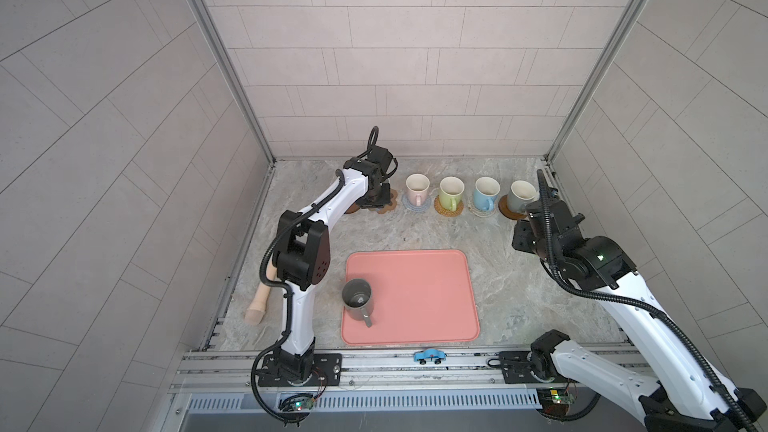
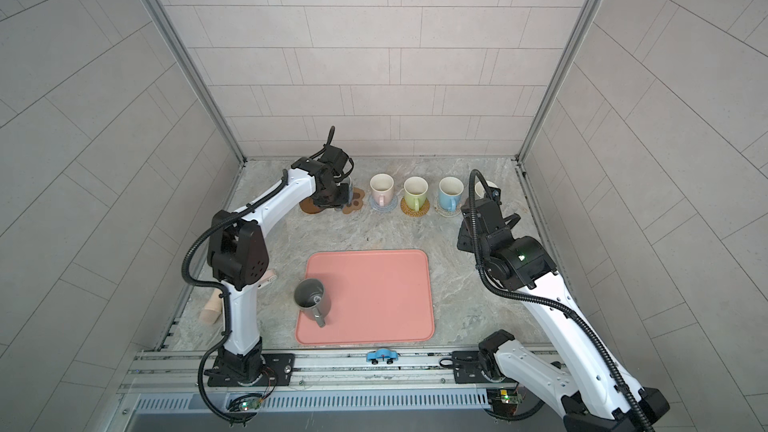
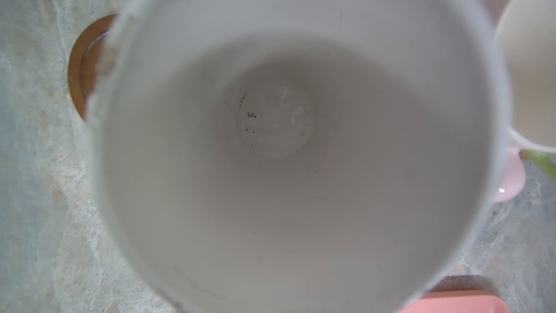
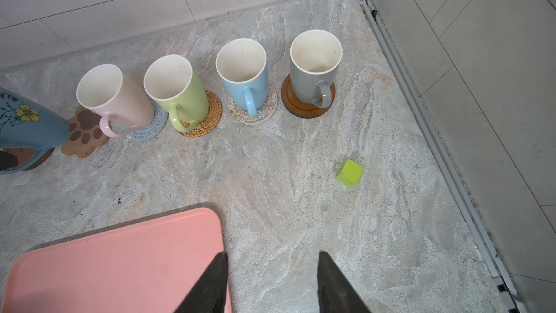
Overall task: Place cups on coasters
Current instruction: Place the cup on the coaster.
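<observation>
I'm on the fifth placement, by my count. My left gripper (image 1: 376,198) is clamped tight on the blue floral mug (image 4: 27,124), beyond the far left corner of the pink tray (image 1: 415,292), at the brown wooden disc (image 3: 76,67). Next I need the mug centred and seated on the disc, then a clean release. It fills my left wrist view, so the contact is hidden; it looks off-centre, perhaps. The dark grey mug (image 1: 357,299) stands on the tray's near left, and the paw-print coaster (image 4: 84,133) is bare. My right gripper (image 4: 272,257) hangs half open and empty off the tray's far right corner.

Links: white shells (image 1: 299,317)
Joints: black housings (image 1: 307,255), one dotted with holes
Cables: black ribbed conduit (image 1: 602,296)
Right claw fingers (image 4: 210,284): black
</observation>
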Available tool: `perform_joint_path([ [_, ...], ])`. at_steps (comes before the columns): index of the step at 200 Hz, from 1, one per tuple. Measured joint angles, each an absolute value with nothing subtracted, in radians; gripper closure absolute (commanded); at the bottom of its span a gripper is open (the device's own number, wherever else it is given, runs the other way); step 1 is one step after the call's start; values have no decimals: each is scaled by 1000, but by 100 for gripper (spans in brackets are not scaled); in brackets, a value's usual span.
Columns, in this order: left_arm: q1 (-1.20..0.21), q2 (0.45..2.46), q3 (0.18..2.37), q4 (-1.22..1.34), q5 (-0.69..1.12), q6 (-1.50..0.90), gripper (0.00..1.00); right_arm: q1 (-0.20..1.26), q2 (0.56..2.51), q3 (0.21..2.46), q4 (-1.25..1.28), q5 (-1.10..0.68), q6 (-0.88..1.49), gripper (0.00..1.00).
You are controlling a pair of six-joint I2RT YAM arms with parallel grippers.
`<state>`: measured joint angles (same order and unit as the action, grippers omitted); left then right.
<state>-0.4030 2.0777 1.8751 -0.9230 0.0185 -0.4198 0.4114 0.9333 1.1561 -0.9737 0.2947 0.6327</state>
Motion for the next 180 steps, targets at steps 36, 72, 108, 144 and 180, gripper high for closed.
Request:
perform_joint_path([
  [36,-382,2158,1961,-924,39,-394,89,411,925,1156,-978,297,638,49],
  [72,-374,2191,1995,-923,41,-382,89,411,913,1153,-984,298,646,49],
  [108,-373,2209,2004,-924,42,-380,90,411,905,1148,-992,300,656,49],
  [144,-373,2212,2004,-924,41,-380,91,411,901,1144,-997,300,657,49],
  [180,-373,2217,2004,-924,41,-380,91,411,896,1144,-999,300,660,50],
])
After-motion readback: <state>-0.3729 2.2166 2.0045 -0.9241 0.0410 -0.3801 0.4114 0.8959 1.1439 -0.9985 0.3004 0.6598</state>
